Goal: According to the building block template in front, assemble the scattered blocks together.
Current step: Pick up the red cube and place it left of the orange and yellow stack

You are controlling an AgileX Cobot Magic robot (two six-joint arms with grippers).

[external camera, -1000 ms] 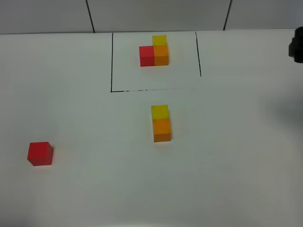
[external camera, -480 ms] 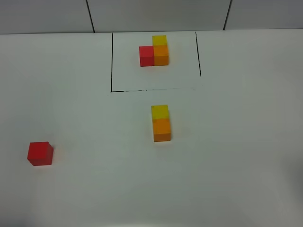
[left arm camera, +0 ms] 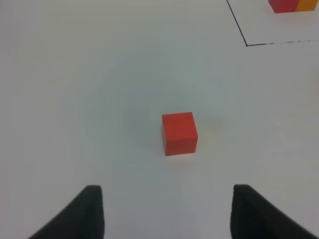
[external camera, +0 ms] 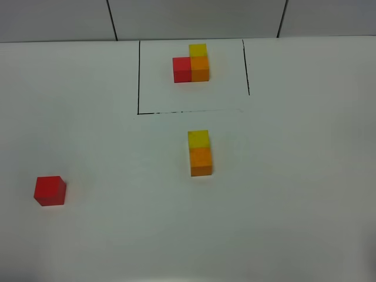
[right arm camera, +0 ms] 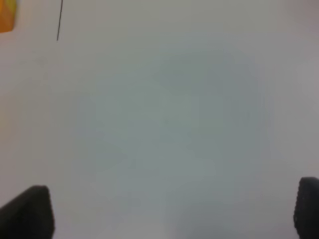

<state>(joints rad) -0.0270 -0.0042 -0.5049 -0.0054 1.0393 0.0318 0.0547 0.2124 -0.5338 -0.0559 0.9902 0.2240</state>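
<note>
The small red cube [left arm camera: 179, 133], at eight o'clock from the yellow-orange pair [external camera: 200, 154], is seemingly being targeted by the gaping left tool [left arm camera: 168, 194], lowering probably being needed.

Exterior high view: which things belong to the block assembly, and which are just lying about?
Job:
template
red block, off alone
yellow block, touching the orange block

Not the job, just background:
table
wall
</note>
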